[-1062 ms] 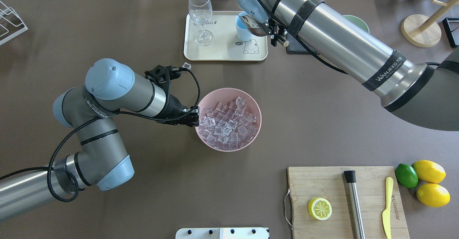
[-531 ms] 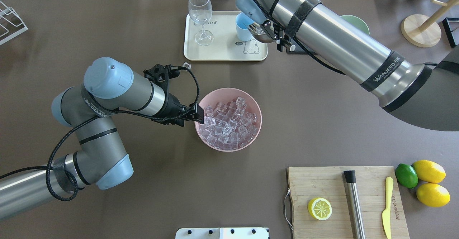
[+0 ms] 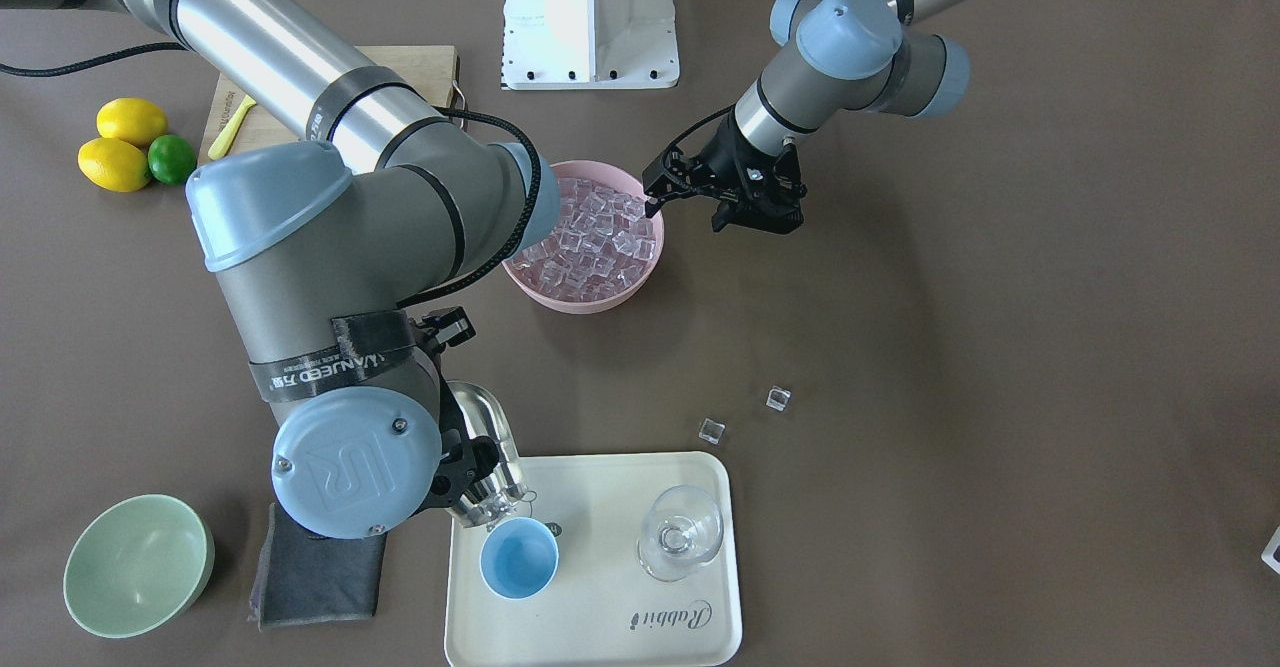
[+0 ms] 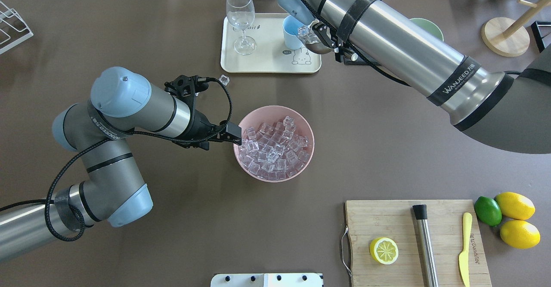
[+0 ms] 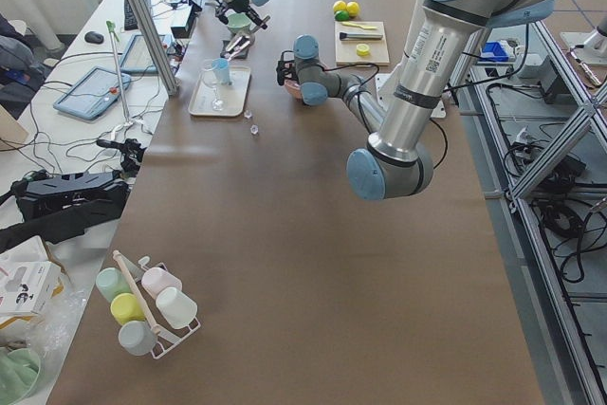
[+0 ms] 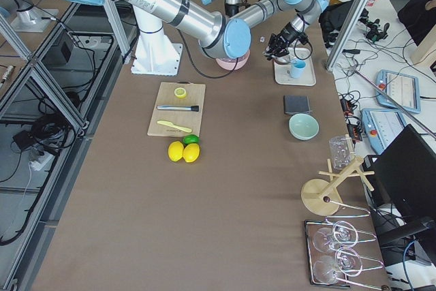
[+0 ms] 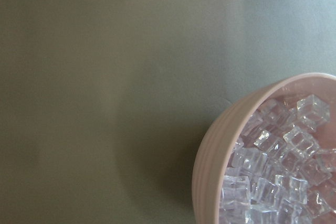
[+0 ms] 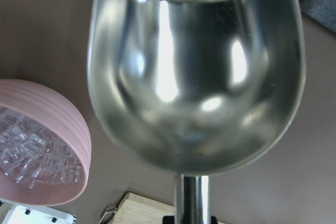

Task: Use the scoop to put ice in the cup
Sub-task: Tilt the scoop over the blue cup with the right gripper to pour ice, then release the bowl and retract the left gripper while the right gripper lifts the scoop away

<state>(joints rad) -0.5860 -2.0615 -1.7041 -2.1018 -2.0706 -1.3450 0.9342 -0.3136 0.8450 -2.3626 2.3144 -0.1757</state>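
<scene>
My right gripper (image 4: 330,42) is shut on the handle of the steel scoop (image 4: 316,46), which tilts down toward the light-blue cup (image 4: 291,33) on the cream tray (image 4: 267,61). Ice cubes (image 4: 304,32) crowd the scoop's lip right at the cup's rim. From across the table the cup (image 3: 519,558) looks bare inside, with the scoop (image 3: 487,447) just above it. The scoop's trough (image 8: 194,77) fills the right wrist view. More ice (image 4: 273,149) fills the pink bowl (image 4: 309,158). My left gripper (image 4: 234,133) sits at that bowl's left rim; its fingers are wide open.
Beside the cup on the tray stands a clear wine glass (image 4: 240,18). Loose ice cubes (image 3: 711,432) (image 3: 778,398) lie on the table near the tray. A green bowl (image 3: 135,565) and dark cloth (image 3: 315,572) are near the right arm. A cutting board (image 4: 417,242) with lemon half sits front right.
The right arm has tipped the scoop further toward the cup, and ice has slid to its lip. The left arm has barely moved, its gripper opening wide at the bowl's rim.
</scene>
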